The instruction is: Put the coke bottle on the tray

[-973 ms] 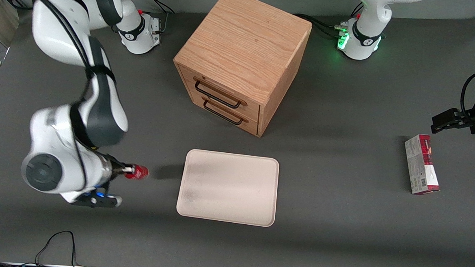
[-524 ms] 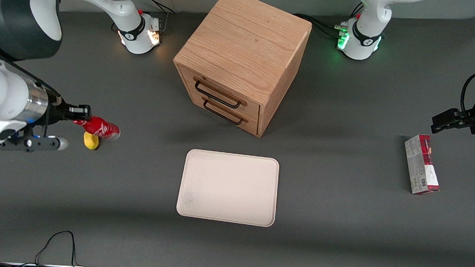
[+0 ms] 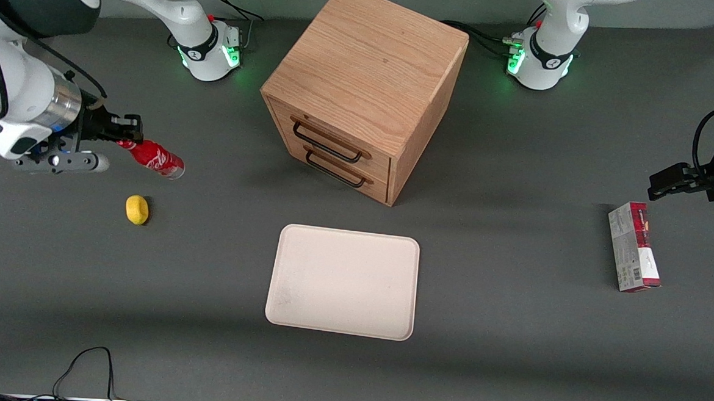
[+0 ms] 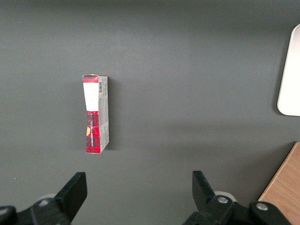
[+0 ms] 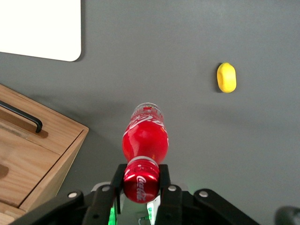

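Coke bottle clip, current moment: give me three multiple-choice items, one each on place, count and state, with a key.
1. Where is the coke bottle?
A. On the tray
B. In the pincer, above the table
C. Inside the cabinet

2. How many drawer handles does the cabinet show?
A. One
B. Two
C. Four

3. What lies on the tray?
A. Nothing
B. The lemon
C. The carton

Key: 1 B, the pincer clamps its capped neck; 2 B, two dark handles on its front; 3 A, its surface is bare, with the lemon and carton on the table.

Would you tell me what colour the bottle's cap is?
Red with white lettering; the gripper clamps the bottle there, best seen in the right wrist view.
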Tool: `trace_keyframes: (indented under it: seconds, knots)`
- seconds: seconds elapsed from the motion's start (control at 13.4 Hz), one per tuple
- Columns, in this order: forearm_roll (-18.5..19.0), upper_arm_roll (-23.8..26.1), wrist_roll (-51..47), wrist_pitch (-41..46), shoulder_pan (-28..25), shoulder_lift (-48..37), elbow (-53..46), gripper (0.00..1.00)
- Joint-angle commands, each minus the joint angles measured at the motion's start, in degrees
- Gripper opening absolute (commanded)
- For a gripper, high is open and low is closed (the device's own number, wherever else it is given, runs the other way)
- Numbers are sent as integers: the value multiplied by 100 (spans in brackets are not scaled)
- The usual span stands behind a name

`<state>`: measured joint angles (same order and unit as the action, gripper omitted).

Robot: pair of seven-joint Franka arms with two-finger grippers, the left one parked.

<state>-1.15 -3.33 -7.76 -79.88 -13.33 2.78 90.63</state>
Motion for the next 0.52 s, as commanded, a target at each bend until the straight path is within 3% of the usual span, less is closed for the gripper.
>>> trace_keyframes:
  seconds: [0.0,0.22,0.45]
  knots:
    - [19,-36,134,-168,-56,-278,315,0]
    - [10,-10,21,-273,-56,-86,166,0]
    - [-34,52,-785,-300,-222,1044,-981,0]
